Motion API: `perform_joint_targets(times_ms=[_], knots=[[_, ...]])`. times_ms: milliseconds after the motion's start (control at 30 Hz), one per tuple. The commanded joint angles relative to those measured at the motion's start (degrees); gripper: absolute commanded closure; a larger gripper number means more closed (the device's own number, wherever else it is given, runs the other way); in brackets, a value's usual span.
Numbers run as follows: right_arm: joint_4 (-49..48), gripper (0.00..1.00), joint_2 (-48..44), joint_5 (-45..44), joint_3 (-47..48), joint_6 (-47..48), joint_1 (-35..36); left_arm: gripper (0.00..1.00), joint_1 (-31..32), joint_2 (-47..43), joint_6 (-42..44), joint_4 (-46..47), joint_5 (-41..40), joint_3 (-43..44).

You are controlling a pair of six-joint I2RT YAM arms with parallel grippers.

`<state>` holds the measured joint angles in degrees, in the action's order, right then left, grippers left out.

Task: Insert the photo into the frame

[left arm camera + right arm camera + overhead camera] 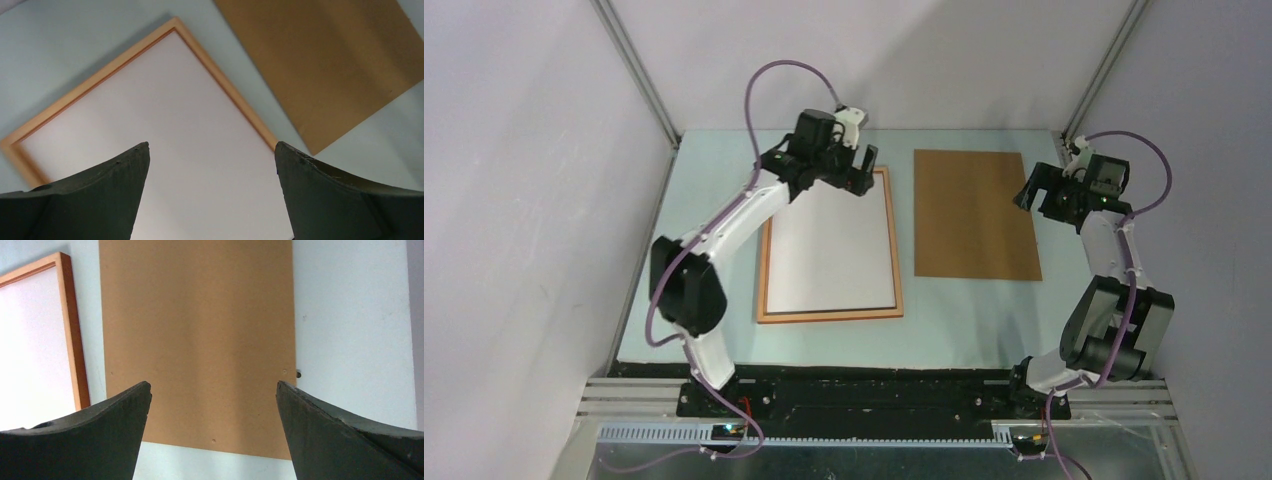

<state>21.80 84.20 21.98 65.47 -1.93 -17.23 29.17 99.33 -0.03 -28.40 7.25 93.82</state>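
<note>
The frame (829, 315), thin orange-brown wood, lies flat left of the table's middle. A white sheet fills it edge to edge: the frame's own inside. My left gripper (861, 170) hangs open and empty over the frame's far right corner. In the left wrist view the gripper (211, 147) looks down on the frame's white inside and its bar (220, 75). My right gripper (1032, 190) hangs open and empty at the far right. In the right wrist view the gripper (214, 385) faces the brown photo, with the frame (72, 340) and its white inside at left.
The photo, plain brown on this side, lies flat just right of the frame, a narrow strip of table between them. The same photo (325, 60) appears in the left wrist view, and it fills the middle of the right wrist view (195, 330). Grey walls enclose the pale blue table (704, 200).
</note>
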Motion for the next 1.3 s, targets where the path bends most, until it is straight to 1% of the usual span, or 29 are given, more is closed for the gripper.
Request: perform_joint_targets(times_ms=[0, 100, 267, 400, 633, 833, 1133, 1267], knots=[[-1.59, 0.01, 2.03, 1.60, 0.10, 0.21, -1.35, 0.00, 2.22, 8.07, -5.95, 1.42, 3.21, 7.85], [-1.86, 0.00, 2.61, -0.40, 0.10, 1.17, -1.90, 0.00, 3.04, 12.80, -8.60, 1.50, 5.37, 12.06], [-2.04, 0.01, 4.57, -2.89, 0.10, 1.75, -2.83, 0.00, 4.11, 22.12, -16.01, 1.45, 9.30, 20.20], [-2.19, 0.01, 7.31, -3.83, 0.12, 1.76, -3.84, 0.00, 5.51, 27.89, -19.12, 1.49, 11.10, 24.96], [-2.91, 0.01, 10.39, -5.42, 0.18, 1.76, -4.97, 0.00, 8.26, 33.63, -21.34, 1.44, 10.42, 27.55], [-2.72, 0.01, 13.17, -6.20, 0.90, 1.78, -4.97, 0.01, 8.64, 38.07, -27.25, 1.44, 11.27, 29.42], [-0.64, 0.06, 20.54, -5.61, 5.39, 3.96, -4.79, 0.01, 9.67, 40.50, -29.30, 1.26, 8.65, 29.53], [1.80, 0.07, 24.96, -4.43, 9.75, 4.06, -4.66, 0.01, 9.99, 41.44, -29.33, 1.27, 8.29, 29.90]])
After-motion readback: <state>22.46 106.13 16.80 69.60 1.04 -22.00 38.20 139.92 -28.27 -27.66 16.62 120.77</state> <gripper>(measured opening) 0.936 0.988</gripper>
